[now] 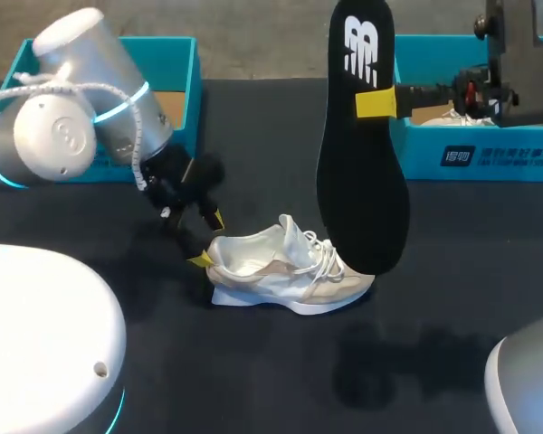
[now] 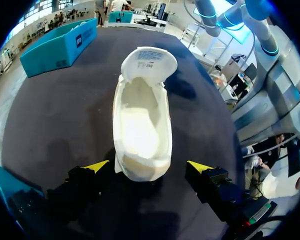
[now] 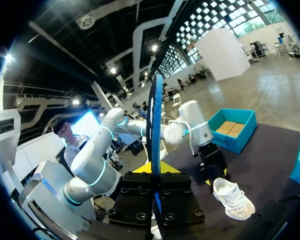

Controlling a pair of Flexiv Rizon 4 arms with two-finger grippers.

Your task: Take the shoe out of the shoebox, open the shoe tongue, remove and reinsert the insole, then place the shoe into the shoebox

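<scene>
The white sneaker lies on its sole on the black table, just below centre, with its toe toward 3 o'clock and its heel toward 9. At the heel's 9 o'clock the left gripper is spread wide, one yellow tip on each side, neither pressing in. The right gripper is clamped on the black insole, which hangs upright at the shoe's 1 o'clock, its lower end over the laces. Teal shoeboxes stand at 10 o'clock and 2 o'clock.
</scene>
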